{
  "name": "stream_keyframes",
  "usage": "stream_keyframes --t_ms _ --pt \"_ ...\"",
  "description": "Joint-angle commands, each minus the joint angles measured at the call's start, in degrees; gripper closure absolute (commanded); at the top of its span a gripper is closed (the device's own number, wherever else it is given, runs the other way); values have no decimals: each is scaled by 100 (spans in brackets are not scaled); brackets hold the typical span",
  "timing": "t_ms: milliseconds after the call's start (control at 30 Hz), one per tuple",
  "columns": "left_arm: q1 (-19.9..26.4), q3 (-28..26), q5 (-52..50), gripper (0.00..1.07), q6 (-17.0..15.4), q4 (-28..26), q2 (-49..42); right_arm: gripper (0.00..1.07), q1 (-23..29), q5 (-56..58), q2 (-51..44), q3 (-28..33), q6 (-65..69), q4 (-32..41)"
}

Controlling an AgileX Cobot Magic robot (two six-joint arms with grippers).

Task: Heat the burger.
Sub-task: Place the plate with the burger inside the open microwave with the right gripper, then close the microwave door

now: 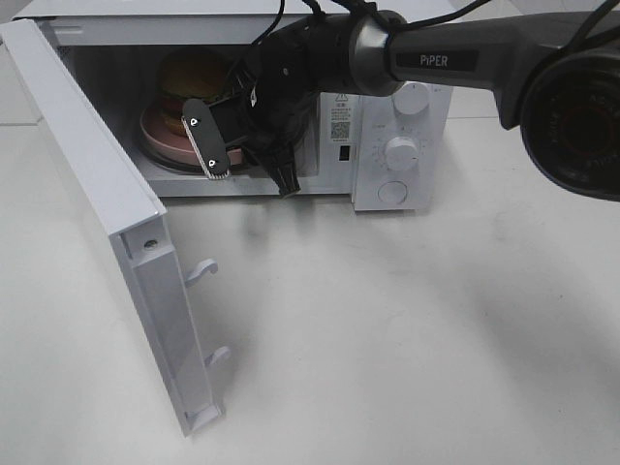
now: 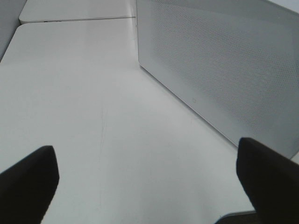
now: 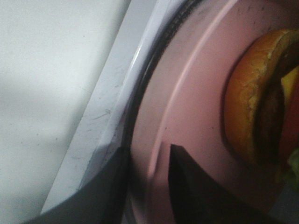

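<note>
The burger [image 1: 189,76] sits on a round pink plate [image 1: 155,136] inside the open microwave [image 1: 387,194]. In the right wrist view, the burger [image 3: 252,93] shows its golden bun, patty and cheese on the plate [image 3: 196,84]. My right gripper [image 1: 250,174] reaches into the oven's mouth. Its jaws [image 3: 149,186] are open a little and straddle the plate's near rim, with a gap on either side. My left gripper [image 2: 147,149] stands wide open over the bare table with nothing between its fingers. It is out of the exterior high view.
The microwave door [image 1: 107,194] swings out to the front left, latch hooks [image 1: 205,271] on its edge. Dials and a button [image 1: 399,150] sit on the oven's right panel. A white perforated panel [image 2: 219,70] stands beside my left gripper. White tabletop [image 1: 407,329] lies in front.
</note>
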Motion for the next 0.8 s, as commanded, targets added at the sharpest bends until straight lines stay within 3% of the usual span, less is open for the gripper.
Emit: stream_keyframes --t_ms 33,100,300,533,600,800 --pt "-23 11 -80 10 -6 -6 -103 67 17 -57 -34 -52 46 34" --pt "-23 11 -80 10 -6 -6 -103 60 17 17 -46 -52 69 40" --pt "-23 11 -80 10 -6 -6 -103 55 17 17 -189 183 69 138" --pt "-23 11 -80 10 -6 -6 -103 41 17 -556 -710 1014 74 178" --pt "-23 11 -80 10 -6 -6 -103 29 17 -716 -1014 1518 115 172" --pt "-23 11 -80 10 -6 -6 -103 26 17 -882 -1392 2040 298 172"
